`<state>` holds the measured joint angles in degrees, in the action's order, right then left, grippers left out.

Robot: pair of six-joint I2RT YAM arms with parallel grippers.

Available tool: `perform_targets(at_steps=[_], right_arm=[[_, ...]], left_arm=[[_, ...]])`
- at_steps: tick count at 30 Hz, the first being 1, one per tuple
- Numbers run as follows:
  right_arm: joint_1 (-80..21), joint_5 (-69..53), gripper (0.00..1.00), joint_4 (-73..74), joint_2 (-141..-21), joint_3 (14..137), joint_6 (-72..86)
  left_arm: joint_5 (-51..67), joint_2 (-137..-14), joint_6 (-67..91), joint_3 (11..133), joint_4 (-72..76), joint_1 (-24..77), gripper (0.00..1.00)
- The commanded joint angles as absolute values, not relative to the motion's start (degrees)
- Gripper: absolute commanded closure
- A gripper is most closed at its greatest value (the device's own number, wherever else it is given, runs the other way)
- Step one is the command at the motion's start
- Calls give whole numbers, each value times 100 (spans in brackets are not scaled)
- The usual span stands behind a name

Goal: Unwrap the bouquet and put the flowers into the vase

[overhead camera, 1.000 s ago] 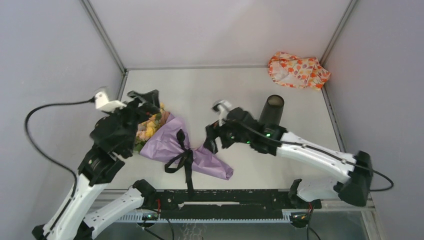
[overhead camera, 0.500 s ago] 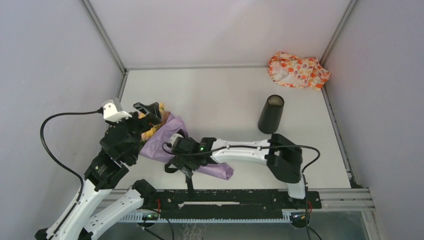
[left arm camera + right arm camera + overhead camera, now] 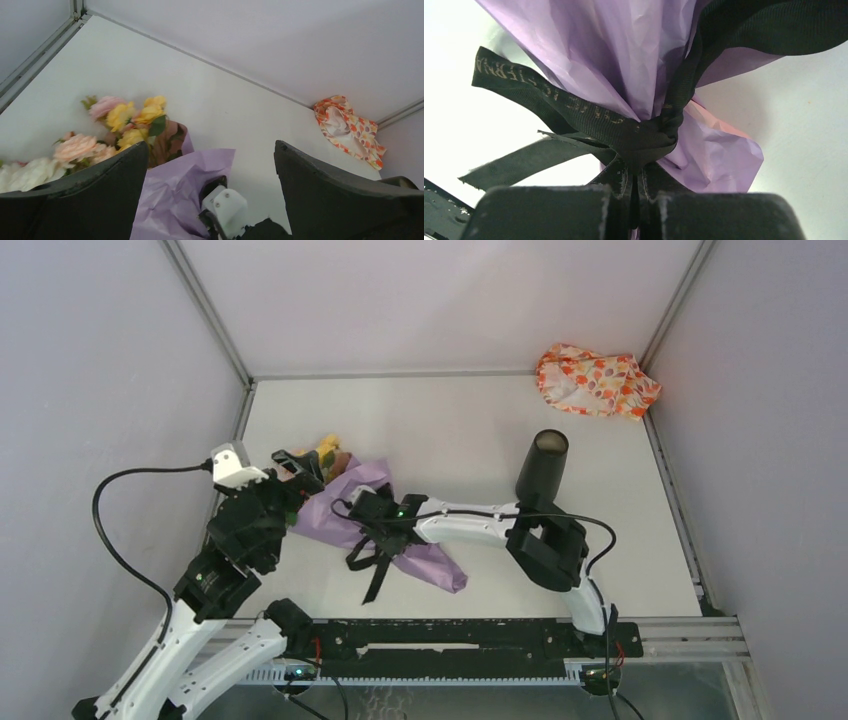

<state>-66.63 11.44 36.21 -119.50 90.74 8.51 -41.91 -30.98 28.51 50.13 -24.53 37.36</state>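
Lilac wrapping paper bunches at the waist of the bouquet of yellow, pink and cream roses (image 3: 375,525) lying on the white table (image 3: 450,420), where our right gripper (image 3: 639,187) has its jaws pressed together on the black ribbon (image 3: 644,140) just below the knot. Our left gripper (image 3: 210,146) hangs by the flower heads (image 3: 125,117), its fingers spread wide and holding nothing. We see the small matte black vase (image 3: 542,468) standing well apart to the right, and an orange-and-white print cloth bundle (image 3: 597,380) in the far corner.
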Motion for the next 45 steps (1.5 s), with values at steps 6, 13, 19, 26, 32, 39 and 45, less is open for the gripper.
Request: perform_targets(at_steps=[6,13,19,26,32,39,45], right_arm=[[-6074,1013,100,3430,-11154,8240,2688],[-5782,886,100,3484,-10855,7891,3673],[-5489,463,100,3281,-10795,7878,3755],[-5199,285,62,3112,-10011,7875,3418],[-4961,64,41,3109,-9425,7875,3330],[-5184,-20,50,3354,-9266,7896,3112],[-5645,270,50,3535,-9452,7942,3144]], left_arm=[[-3527,-4014,2770,5060,-1771,3720,0],[-2964,-4992,2898,5217,-1609,3719,0],[-2786,-5457,3104,5141,-1713,3475,0],[-1146,-5442,3229,4391,-968,2669,0],[-717,-5848,3067,4336,-1019,2671,0],[-977,-5829,3238,4072,-1179,2670,0],[-1835,-4772,3211,4069,-1620,2663,0]])
